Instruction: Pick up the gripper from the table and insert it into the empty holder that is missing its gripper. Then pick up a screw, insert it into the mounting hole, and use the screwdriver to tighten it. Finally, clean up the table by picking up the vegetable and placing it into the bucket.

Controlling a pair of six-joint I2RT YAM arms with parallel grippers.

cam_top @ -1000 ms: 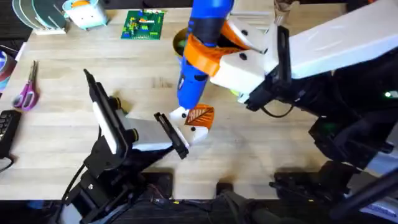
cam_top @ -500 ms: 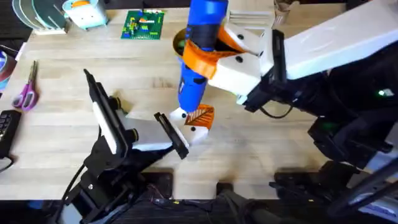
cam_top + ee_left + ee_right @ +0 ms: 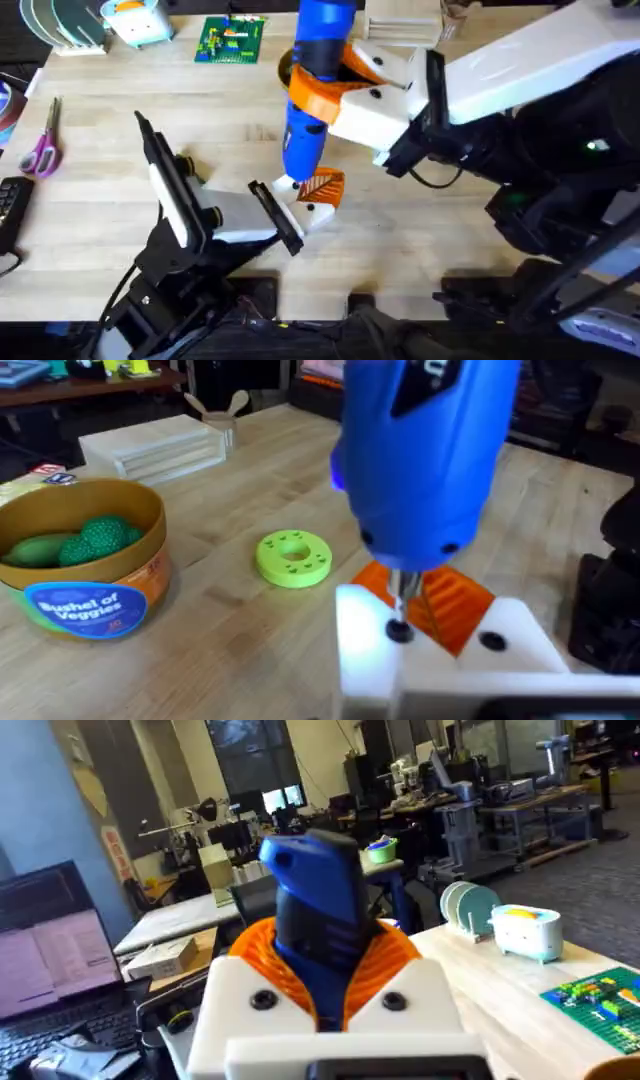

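The screwdriver (image 3: 312, 95), clamped upright by the right gripper (image 3: 335, 95), stands on the holder (image 3: 440, 660) over the plank table (image 3: 100, 200); left gripper's opening: cannot tell. Bucket (image 3: 85, 575) and green disc (image 3: 293, 557) lie beyond.

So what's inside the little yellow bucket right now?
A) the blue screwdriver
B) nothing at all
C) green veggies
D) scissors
C: in the left wrist view the bucket already holds green vegetables, a smooth one and a bumpy one, while the blue screwdriver stands over the white holder.
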